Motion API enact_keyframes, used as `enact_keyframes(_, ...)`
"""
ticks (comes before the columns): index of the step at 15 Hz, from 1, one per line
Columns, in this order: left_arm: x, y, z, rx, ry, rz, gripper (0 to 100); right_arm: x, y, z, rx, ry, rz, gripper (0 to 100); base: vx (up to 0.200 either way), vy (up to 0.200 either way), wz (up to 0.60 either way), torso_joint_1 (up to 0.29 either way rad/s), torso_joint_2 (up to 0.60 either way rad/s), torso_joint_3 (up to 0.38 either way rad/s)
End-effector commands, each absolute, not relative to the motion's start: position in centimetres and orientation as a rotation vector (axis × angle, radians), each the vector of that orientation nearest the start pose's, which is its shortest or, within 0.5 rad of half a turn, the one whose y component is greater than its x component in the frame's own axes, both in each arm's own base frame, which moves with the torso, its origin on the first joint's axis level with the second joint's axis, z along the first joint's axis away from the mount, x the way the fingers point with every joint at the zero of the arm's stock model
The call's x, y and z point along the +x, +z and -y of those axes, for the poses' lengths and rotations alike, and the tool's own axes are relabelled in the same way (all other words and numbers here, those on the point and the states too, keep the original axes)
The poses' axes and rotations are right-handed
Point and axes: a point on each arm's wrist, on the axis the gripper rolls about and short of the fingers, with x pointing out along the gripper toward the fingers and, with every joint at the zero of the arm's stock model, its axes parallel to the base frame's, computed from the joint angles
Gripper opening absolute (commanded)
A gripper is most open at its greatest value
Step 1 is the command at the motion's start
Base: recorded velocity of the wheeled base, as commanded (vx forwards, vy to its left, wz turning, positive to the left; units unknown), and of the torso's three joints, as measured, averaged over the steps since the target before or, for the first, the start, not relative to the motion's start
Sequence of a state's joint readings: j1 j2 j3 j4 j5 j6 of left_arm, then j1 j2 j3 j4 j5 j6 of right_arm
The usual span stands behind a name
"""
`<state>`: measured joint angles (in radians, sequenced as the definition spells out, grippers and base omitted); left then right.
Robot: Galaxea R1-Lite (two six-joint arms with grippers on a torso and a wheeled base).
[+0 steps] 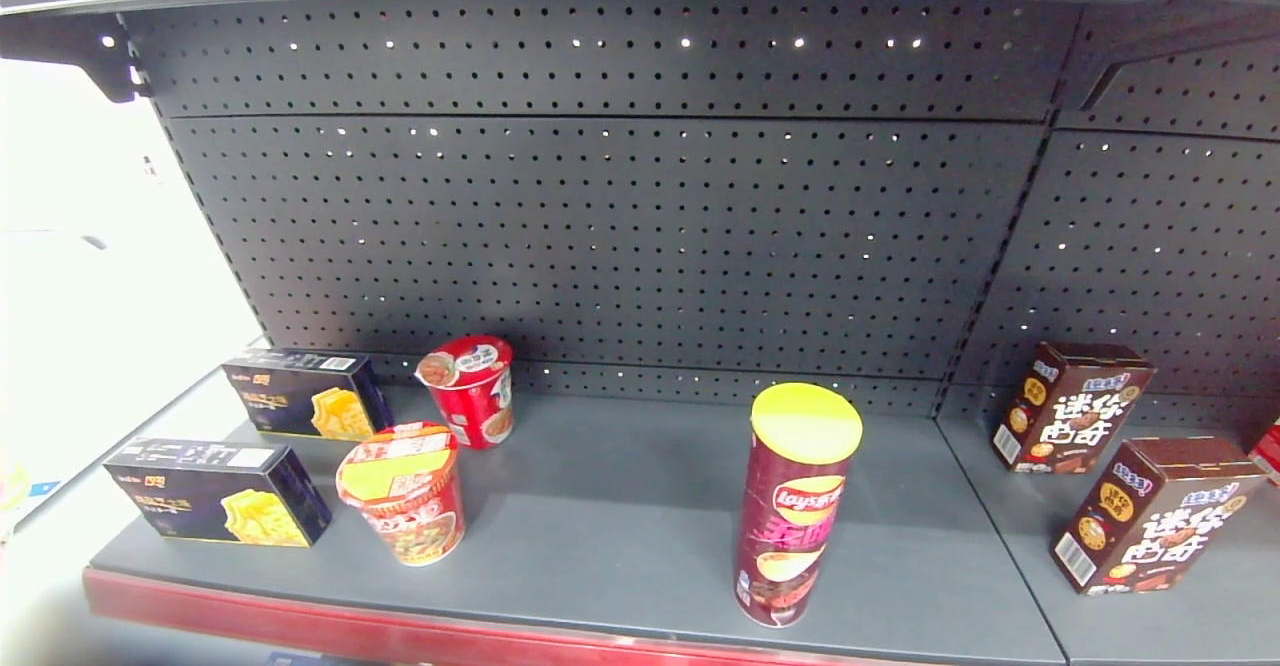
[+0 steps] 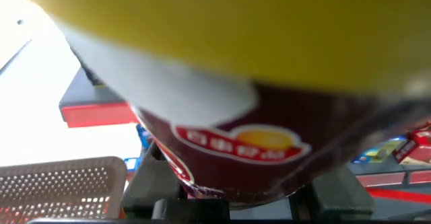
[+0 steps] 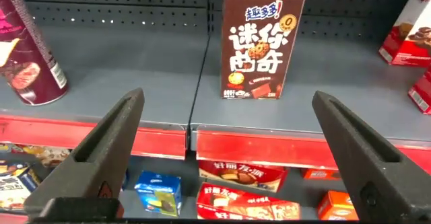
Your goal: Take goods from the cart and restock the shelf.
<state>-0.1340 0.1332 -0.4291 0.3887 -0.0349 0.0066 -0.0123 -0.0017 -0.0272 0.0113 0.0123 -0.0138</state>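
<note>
Chips can [image 2: 256, 150] is clamped in my left gripper [image 2: 242, 200]. My fingers [image 2: 148, 187] press its maroon sides, and its yellow lid is up close to my wrist camera. A tan basket [image 2: 60, 183] lies off to one side, below it.

My right gripper [image 3: 227, 95] has its fingers spread wide and holds nothing. It faces the shelf [image 1: 620, 526] edge, in line with a brown box [image 3: 259, 42].

On the shelf, a second can [image 1: 795, 506] stands upright near the front, well apart from everything else. To its left are two noodle cups [image 1: 405, 491], one behind the other. Further left lie two dark blue boxes [image 1: 215, 491]. In the bay to the right stand two brown boxes, one behind [image 1: 1070, 406] and one in front [image 1: 1150, 516].
</note>
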Motion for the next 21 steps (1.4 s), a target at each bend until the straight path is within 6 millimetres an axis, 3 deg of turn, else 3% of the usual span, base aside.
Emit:
enact_keyframes(1,-5.0,16.1,-0.6,0.012,-0.207,-0.088,0,-2.5,8.2,-0.1,-0.019,0.0,0.015,100,0.0,0.0,0.0,0.0,0.0,0.0)
enact_keyframes(5,-4.7,17.4,-0.5,0.015,-0.27,-0.087,0,-2.5,8.2,-0.1,-0.029,0.003,0.015,100,0.0,0.0,-0.45,0.001,0.0,0.003)
enact_keyframes(9,-3.7,18.5,-0.3,0.015,-0.402,-0.111,0,-2.5,8.2,-0.1,-0.025,0.001,0.015,100,0.0,0.0,0.0,0.0,0.0,0.0)
enact_keyframes(11,-2.8,19.2,-0.1,0.012,-0.445,-0.121,0,-2.5,8.2,-0.1,-0.025,0.001,0.015,100,0.0,0.0,-0.6,0.0,0.0,0.002)
enact_keyframes(16,2.2,21.1,1.4,-0.011,-0.607,-0.191,0,-2.5,8.2,-0.1,0.004,0.005,0.018,100,0.0,0.0,0.0,0.0,0.0,0.0)
enact_keyframes(21,11.3,23.4,4.0,-0.083,-0.774,-0.209,0,-2.5,8.2,-0.1,0.009,0.003,0.018,100,0.0,0.0,0.0,0.0,0.0,0.0)
